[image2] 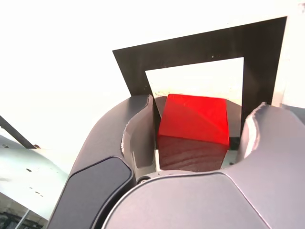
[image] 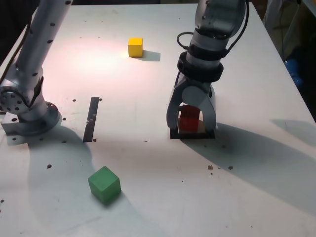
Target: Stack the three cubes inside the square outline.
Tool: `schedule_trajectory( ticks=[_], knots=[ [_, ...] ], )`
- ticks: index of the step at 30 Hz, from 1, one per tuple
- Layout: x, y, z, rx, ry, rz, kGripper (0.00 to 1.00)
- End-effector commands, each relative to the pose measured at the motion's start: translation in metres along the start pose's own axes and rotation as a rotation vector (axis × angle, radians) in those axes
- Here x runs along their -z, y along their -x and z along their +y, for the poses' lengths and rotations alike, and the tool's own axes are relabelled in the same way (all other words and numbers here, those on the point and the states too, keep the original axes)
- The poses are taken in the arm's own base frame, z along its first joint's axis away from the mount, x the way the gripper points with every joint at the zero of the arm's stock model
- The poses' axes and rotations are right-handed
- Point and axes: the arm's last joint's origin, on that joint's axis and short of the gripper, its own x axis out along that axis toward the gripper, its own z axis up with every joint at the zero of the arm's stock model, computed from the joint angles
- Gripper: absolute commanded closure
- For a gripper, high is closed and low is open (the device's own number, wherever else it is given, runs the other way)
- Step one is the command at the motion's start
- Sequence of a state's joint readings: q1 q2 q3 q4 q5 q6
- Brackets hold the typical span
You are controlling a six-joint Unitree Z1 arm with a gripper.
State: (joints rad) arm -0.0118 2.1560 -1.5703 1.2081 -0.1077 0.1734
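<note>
Step in hand, as judged: setting the base of the stack. The red cube (image: 189,118) sits within the square outline (image: 175,134), at about three o'clock from the centre of the exterior view. The gripper (image: 191,121) stands over it with its jaws parted; the wrist view shows a gap on both sides of the cube, wider on one side, so no grip is seen. In that view the cube appears upright, with white of the frame's centre visible beyond it. Whether it is centred cannot be told, the claw hiding part of the outline.

Two cubes remain unstacked. The yellow cube (image: 135,47) lies near twelve o'clock, well apart from the frame. The green cube (image: 104,184) lies near seven o'clock, also well apart, turned cornerwise to the view.

Next move, as judged: raise the claw straight up with the jaws kept clear of the red faces, then go for either loose cube. A sideways drift on the lift could nudge the base off its place. Green would call for a wrist turn to match its faces.
</note>
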Motion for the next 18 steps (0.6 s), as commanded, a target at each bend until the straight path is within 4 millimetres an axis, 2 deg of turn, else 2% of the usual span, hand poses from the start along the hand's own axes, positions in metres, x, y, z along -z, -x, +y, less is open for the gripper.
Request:
schedule_trajectory(
  ticks=[1,6,12,18],
  knots=[
    [0.007,0.008,0.0,-0.009,0.004,-0.013,0.0],
    [0.028,0.02,0.01,-0.045,0.036,-0.008,0.0],
    [0.063,0.028,0.034,-0.074,0.06,0.032,0.0],
    [0.095,0.046,0.058,-0.127,-0.011,0.032,0.0]
  ],
)
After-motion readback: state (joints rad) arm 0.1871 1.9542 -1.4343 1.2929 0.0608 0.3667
